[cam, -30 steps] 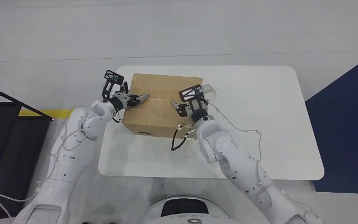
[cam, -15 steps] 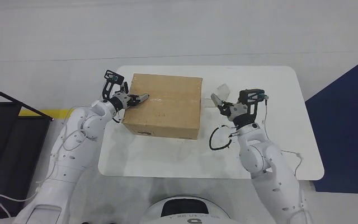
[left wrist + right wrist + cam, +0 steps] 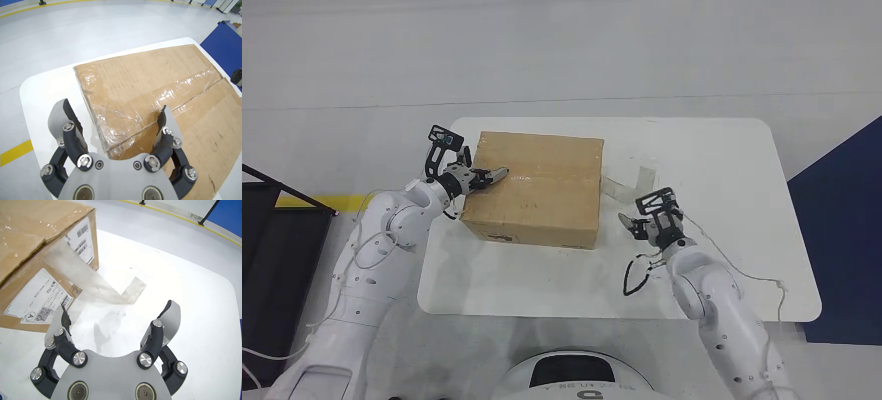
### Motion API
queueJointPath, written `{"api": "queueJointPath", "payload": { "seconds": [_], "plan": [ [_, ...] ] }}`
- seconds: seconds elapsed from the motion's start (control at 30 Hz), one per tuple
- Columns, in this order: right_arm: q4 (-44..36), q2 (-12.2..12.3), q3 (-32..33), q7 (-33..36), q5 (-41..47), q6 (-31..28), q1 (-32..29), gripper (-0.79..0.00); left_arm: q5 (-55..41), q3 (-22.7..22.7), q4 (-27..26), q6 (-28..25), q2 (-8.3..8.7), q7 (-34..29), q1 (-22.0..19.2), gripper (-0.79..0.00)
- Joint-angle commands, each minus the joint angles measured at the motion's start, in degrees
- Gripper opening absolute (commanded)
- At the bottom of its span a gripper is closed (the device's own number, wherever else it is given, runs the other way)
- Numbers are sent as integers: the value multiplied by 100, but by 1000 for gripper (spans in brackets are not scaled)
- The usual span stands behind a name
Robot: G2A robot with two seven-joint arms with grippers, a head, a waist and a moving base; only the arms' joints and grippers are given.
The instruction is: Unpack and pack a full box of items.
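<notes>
The shut brown cardboard box [image 3: 534,188] is sitting on the white counter [image 3: 722,260], and the clear tape strip [image 3: 79,277] dangling off its right end is probably threatening to cling to the wide, empty right pincer [image 3: 117,307] hovering beside it, while the wide left pincer [image 3: 114,106] is straddling its left edge.

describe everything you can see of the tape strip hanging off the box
The tape strip is clear, crinkled plastic film. One end clings near the top edge of the cardboard box; it slopes down to the white table, where its free end bends and lies flat. The open right end effector sits near it, not touching.
</notes>
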Motion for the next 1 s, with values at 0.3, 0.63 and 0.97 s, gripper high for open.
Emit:
{"api": "queueJointPath", "payload": {
  "seconds": [0.3,0.63,0.97],
  "plan": [
    [663,-227,-833,-407,296,799,699,0,0,0,0,0,0,0,0,0],
    [873,-469,-911,-1964,1584,2116,708,0,0,0,0,0,0,0,0,0],
    [1131,-612,-1202,-2075,1326,2800,955,0,0,0,0,0,0,0,0,0]
  ]
}}
